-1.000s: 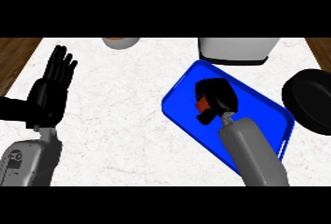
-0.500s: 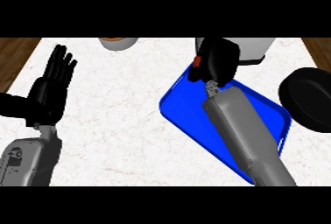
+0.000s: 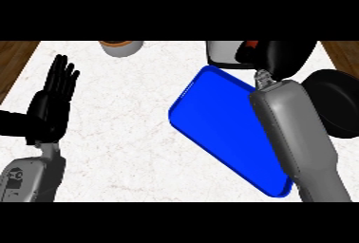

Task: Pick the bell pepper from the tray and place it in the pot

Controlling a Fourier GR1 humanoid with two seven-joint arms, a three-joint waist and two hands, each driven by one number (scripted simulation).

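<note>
Because the task ends at the pot (image 3: 226,53), the right hand (image 3: 284,56) is stretched to the far edge of the counter (image 3: 133,137), where a boxy appliance's pale grey body shows at the top of the head view. The hand's fingers are clenched around the bell pepper (image 3: 250,45), of which only a sliver of red peeks out at the hand's left side, in front of the grey appliance; it is not yet over the pot's opening. The grey forearm runs back across the blue tray (image 3: 217,128), which lies tilted near the counter's right side and shows nothing on its visible surface.

The left hand (image 3: 51,102) rests near the counter's left edge, fingers straight and released, holding nothing and well apart from the work. A brown-rimmed cup (image 3: 120,47) sits at the far edge, left of the appliance, clear of the path. The black round pot (image 3: 338,102) lies at the right edge, close beside the right forearm; it is where the bell pepper is to go. What seems left is moving right over the pot, then lowering and letting go.
</note>
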